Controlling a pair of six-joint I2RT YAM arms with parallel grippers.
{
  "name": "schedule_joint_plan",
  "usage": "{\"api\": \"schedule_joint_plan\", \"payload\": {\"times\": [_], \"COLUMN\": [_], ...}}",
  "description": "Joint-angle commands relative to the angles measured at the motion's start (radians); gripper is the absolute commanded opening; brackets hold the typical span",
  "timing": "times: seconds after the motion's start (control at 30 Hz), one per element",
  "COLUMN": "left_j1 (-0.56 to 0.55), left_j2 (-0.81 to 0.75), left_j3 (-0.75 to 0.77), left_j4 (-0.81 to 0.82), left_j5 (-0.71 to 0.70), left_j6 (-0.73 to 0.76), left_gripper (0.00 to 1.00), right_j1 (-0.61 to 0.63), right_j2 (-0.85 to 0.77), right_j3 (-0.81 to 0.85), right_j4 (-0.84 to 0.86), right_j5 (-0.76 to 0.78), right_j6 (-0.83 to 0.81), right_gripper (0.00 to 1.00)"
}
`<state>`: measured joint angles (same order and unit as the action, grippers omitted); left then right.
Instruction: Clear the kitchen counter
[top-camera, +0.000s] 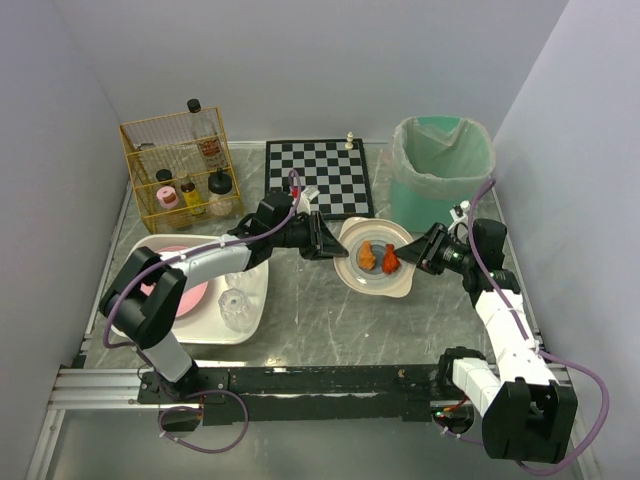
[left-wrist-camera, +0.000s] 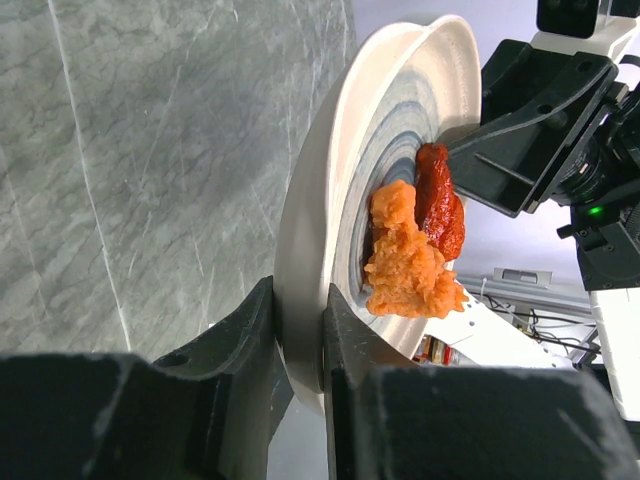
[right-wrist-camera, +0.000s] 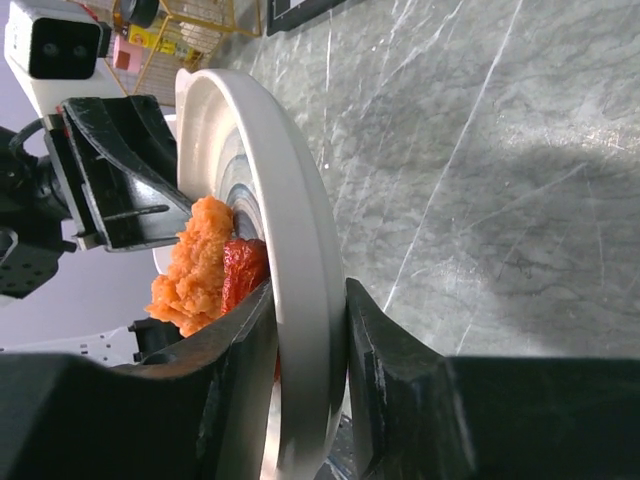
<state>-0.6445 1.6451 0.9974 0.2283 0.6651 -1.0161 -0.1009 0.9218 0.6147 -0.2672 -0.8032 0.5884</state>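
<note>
A: Your left arm (top-camera: 200, 265) and right arm (top-camera: 505, 330) had white links and black joints.
B: You also had a purple cable (top-camera: 130, 280) looping along each, and matte black fingers (left-wrist-camera: 230, 350).

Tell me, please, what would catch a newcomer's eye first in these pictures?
The white plate in the middle of the kitchen counter, gripped at opposite rims by the left pincer and the right pincer. On it lie an orange fried piece and a red piece, side by side. A green-lined bin stands at the back right.
</note>
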Motion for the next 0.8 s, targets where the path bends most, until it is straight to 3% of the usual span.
{"api": "schedule_joint_plan", "payload": {"times": [0.0,0.1,0.2,0.33,0.57,0.77], "left_j1": [-0.003,-0.004,-0.004,-0.003,0.005,0.034], "left_j2": [-0.062,-0.057,-0.061,-0.067,-0.087,-0.149], "left_j3": [0.018,0.015,0.02,0.021,0.02,0.07], "left_j4": [0.226,0.227,0.197,0.158,0.131,-0.059], "left_j5": [0.097,0.097,0.08,0.053,0.033,-0.076], "left_j6": [-0.067,-0.065,-0.044,-0.015,-0.007,0.089], "left_gripper": [0.02,0.11,0.31,0.56,0.72,0.88], "right_j1": [0.003,0.0,-0.003,-0.006,-0.016,-0.028], "right_j2": [-0.008,-0.018,-0.043,-0.038,-0.035,-0.043], "right_j3": [-0.012,-0.03,-0.04,0.005,0.04,0.101], "right_j4": [0.057,0.109,0.175,0.138,0.131,0.115], "right_j5": [-0.045,-0.089,-0.111,-0.111,-0.122,-0.108], "right_j6": [-0.009,0.025,0.083,0.105,0.143,0.169], "right_gripper": [0.0,0.0,0.0,0.0,0.0,0.0]}}
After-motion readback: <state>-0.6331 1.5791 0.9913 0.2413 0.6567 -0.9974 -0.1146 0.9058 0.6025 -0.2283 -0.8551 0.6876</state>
